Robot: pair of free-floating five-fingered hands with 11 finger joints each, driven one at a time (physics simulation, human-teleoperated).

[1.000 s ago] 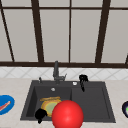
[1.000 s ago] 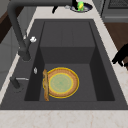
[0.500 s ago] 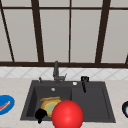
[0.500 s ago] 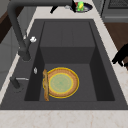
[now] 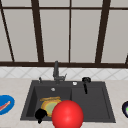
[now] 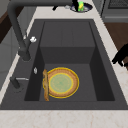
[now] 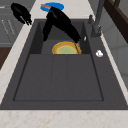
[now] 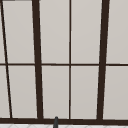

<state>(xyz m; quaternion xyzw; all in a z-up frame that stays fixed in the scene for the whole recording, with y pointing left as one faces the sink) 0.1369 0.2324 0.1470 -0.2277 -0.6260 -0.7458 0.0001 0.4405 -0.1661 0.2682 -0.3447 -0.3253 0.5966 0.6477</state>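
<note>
A yellow plate (image 5: 50,105) with a greenish middle lies in the dark sink's basin (image 6: 67,57), and a thin brown strip (image 6: 45,85) stands along its faucet side. My left hand (image 5: 40,114) hovers at the sink's front left edge, fingers relaxed and holding nothing; it also shows in the left side view (image 6: 120,56) and the right side view (image 7: 21,12). My right hand (image 5: 86,82) floats above the sink's right half, and in the right side view (image 7: 60,22) it is spread open above the plate. A big red ball (image 5: 67,115) sits low in the front view.
The dark faucet (image 5: 56,71) rises at the sink's back edge. A blue plate (image 5: 5,104) with something red on it rests on the left counter. A dark bowl (image 5: 125,109) with something green in it stands on the right counter. The sink's right half (image 7: 58,77) is a flat drainboard.
</note>
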